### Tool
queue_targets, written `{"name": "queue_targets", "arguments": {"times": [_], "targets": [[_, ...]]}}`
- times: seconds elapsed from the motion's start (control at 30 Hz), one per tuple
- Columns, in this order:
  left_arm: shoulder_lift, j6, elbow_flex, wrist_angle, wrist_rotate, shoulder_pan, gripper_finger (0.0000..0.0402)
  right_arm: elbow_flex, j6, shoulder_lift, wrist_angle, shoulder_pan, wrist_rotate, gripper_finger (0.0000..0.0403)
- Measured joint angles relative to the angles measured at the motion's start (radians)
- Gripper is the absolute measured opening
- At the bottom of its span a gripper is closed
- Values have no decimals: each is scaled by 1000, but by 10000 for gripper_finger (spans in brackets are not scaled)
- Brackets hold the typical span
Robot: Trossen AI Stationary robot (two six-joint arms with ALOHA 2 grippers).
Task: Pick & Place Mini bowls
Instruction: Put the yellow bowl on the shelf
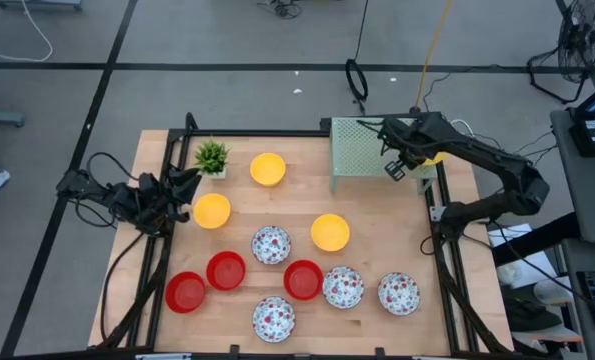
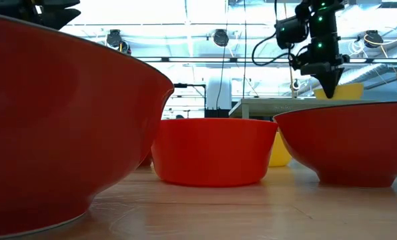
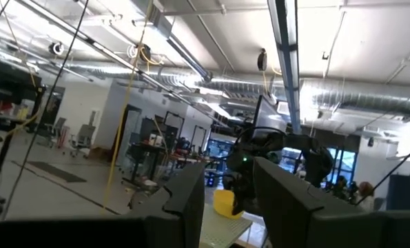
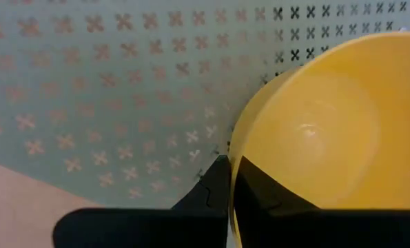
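My right gripper (image 1: 415, 160) is over the right end of a pale green perforated rack (image 1: 362, 150) at the table's far right, shut on a yellow mini bowl (image 4: 329, 131), which also shows in the low view (image 2: 341, 91). Three more yellow bowls (image 1: 268, 169), (image 1: 212, 210), (image 1: 330, 232), three red bowls (image 1: 185, 292), (image 1: 226, 270), (image 1: 303, 280) and several white red-speckled bowls (image 1: 271, 244) stand on their bases on the table. My left gripper (image 1: 192, 185) waits open at the table's left edge, touching nothing. My right gripper pinches the yellow bowl's rim (image 4: 236, 148), one finger (image 4: 215, 182) outside the wall and the other (image 4: 273, 193) inside the hollow. The fingers come from above, pointing down. The bowl tilts over the rack; whether its base touches the rack I cannot tell.
A small green potted plant (image 1: 212, 157) stands at the table's far left, close to my left gripper. The rack fills the far right corner. Bare wood shows between the rack and the bowls, and along the far edge between the plant and the rack.
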Motion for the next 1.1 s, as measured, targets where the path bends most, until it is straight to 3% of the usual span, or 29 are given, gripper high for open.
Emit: {"name": "queue_targets", "arguments": {"times": [0.37,0.8,1.1], "targets": [[0,52,0,29,0,0,129,129,-34,40,-9,-46,-83,0],[0,50,0,34,1,0,129,132,-4,43,115,-155,-91,2],[0,63,0,41,1,0,129,115,-38,43,142,-220,-159,1]]}}
